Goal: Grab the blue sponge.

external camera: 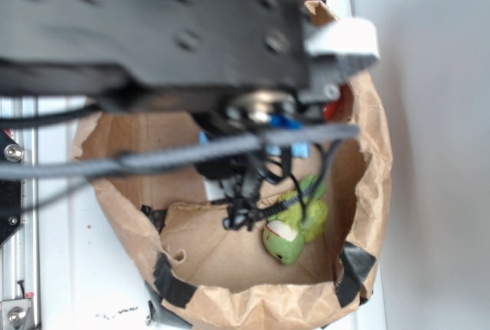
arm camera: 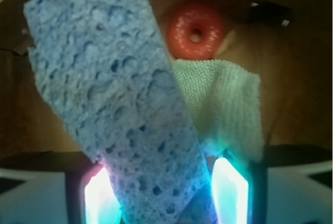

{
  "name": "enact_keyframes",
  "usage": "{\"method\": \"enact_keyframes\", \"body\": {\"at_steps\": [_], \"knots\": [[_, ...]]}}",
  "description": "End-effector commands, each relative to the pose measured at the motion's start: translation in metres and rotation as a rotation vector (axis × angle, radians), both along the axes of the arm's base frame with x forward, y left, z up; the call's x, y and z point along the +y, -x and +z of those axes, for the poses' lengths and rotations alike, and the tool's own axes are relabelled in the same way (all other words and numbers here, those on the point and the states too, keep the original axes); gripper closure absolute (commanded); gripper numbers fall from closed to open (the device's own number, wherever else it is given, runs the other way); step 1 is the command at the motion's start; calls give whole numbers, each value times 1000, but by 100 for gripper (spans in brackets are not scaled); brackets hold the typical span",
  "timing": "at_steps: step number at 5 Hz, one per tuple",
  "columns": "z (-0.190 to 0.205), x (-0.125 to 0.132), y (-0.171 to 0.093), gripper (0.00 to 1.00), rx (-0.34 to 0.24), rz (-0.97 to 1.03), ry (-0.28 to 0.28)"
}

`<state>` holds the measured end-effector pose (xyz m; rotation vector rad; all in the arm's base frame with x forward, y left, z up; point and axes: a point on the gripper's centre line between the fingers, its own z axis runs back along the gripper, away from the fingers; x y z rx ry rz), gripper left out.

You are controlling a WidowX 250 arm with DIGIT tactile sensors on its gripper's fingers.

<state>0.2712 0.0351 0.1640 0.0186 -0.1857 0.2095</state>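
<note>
The blue sponge (arm camera: 114, 94), light blue and full of pores, fills the left and middle of the wrist view and tilts up to the left. Its lower end sits between my two glowing fingers, and my gripper (arm camera: 164, 193) is shut on it. The sponge hangs in front of the things on the floor below. In the exterior view my black arm (external camera: 153, 24) covers most of the scene; the gripper and the sponge are largely hidden behind it and its cables.
A red ring (arm camera: 196, 30) and a pale teal-green cloth (arm camera: 223, 104) lie on the brown floor beyond the sponge. A brown paper bag wall (external camera: 253, 303) rings the work area. A green toy (external camera: 295, 230) lies inside it near the front.
</note>
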Motion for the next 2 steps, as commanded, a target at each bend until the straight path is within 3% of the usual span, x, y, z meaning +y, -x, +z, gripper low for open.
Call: {"method": "enact_keyframes", "body": {"at_steps": [1,2], "knots": [[42,8,10,100,-86,80,-62],[35,2,6,100,-61,68,-84]]}}
